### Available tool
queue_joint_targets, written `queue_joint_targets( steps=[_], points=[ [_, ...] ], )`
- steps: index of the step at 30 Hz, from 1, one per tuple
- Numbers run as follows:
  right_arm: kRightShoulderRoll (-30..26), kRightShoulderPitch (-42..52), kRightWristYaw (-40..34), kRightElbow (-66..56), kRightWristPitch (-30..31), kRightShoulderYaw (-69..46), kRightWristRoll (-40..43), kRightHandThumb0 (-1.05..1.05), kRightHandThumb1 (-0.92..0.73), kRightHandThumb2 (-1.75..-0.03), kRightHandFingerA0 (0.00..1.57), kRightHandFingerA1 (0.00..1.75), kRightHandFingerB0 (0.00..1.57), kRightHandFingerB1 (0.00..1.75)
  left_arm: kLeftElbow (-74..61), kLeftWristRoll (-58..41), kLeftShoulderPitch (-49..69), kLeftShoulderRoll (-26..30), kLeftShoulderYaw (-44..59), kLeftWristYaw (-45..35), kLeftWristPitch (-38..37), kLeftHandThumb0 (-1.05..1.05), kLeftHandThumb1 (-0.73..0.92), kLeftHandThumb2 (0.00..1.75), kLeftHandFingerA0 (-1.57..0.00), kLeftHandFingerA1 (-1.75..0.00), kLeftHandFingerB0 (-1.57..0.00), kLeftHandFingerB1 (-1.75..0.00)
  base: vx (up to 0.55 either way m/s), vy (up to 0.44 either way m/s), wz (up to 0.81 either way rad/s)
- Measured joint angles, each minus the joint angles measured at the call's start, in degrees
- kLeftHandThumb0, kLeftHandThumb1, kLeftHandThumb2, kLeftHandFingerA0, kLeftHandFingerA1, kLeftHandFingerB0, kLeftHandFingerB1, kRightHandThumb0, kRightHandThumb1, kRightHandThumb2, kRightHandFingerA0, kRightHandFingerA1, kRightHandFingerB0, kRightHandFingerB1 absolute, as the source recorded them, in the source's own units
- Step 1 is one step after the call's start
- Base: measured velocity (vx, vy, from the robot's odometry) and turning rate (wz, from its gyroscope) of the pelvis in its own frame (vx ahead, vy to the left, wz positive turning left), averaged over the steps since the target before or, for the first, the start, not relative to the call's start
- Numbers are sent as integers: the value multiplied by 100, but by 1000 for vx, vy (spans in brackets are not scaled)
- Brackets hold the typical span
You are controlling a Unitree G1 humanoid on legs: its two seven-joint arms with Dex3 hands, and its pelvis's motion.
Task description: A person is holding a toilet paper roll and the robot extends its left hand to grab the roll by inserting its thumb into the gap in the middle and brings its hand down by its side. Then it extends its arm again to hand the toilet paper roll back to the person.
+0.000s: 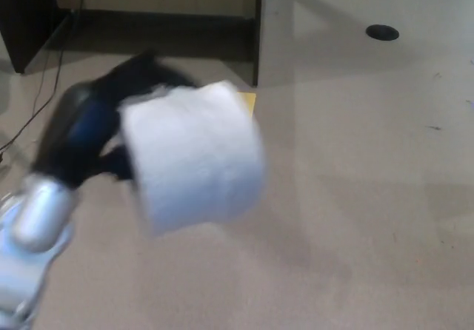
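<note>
1. the left hand (96,126), black and motion-blurred, is closed on the toilet paper roll (194,156), carrying it above the floor (355,197).
2. the roll sits at picture centre-left, its white side toward the camera; how the fingers sit in the core is hidden.
3. no writing or label is readable on the roll.
4. a dark round spot (382,32) marks the floor at upper right.

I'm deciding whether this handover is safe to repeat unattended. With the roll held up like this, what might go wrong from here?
1. The toilet paper roll and left hand are motion-blurred, so the arm seems to be swinging; the roll might slip off.
2. The roll hides how the hand holds it, so the grip cannot be confirmed.
3. No person shows in the head view; a release now would likely drop the roll onto the floor.
</note>
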Motion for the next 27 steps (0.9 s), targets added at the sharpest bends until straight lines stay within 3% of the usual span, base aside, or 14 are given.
queue_joint_targets(
  steps=[4,7,10,15,22,24,25,27],
  points=[
    [3,-23,3,-6,0,-10,2,-39,-68,-61,74,78,37,33,-145,-5,-546,-457,-341,-210,379,-11,76,77,-83,-156,-69,-130,0,0,0],
    [3,-33,4,-8,1,-10,0,-40,-68,-61,75,76,38,33,-262,-10,-823,-762,-532,-347,644,-14,71,85,-91,-154,-74,-129,0,0,0],
    [3,-36,3,-9,1,-5,-2,-41,-68,-61,75,77,37,33,-410,-8,-1008,-1062,-734,-459,915,-13,76,77,-82,-157,-68,-132,0,0,0],
    [4,-48,3,-10,1,10,-6,-39,-68,-60,74,74,37,33,-607,10,-1242,-1567,-1130,-629,1391,-11,73,79,-78,-154,-68,-135,0,0,0],
    [4,-95,4,-11,17,51,-15,-39,-67,-60,73,69,36,32,-809,90,-1496,-2180,-1616,-815,2050,-13,76,69,-75,-155,-68,-135,0,0,0],
    [4,-110,5,-9,29,59,-17,-38,-67,-61,75,75,36,33,-861,120,-1558,-2325,-1711,-862,2241,-8,70,81,-79,-151,-72,-133,0,0,0],
    [4,-118,7,-10,34,58,-17,-39,-68,-61,75,76,36,33,-875,137,-1570,-2368,-1740,-874,2307,-8,69,83,-90,-145,-76,-127,0,0,0],
    [4,-126,17,-10,41,51,-12,-38,-68,-61,75,75,37,33,-898,185,-1577,-2429,-1796,-892,2414,-8,68,84,-92,-146,-76,-126,0,0,0]
  ],
)
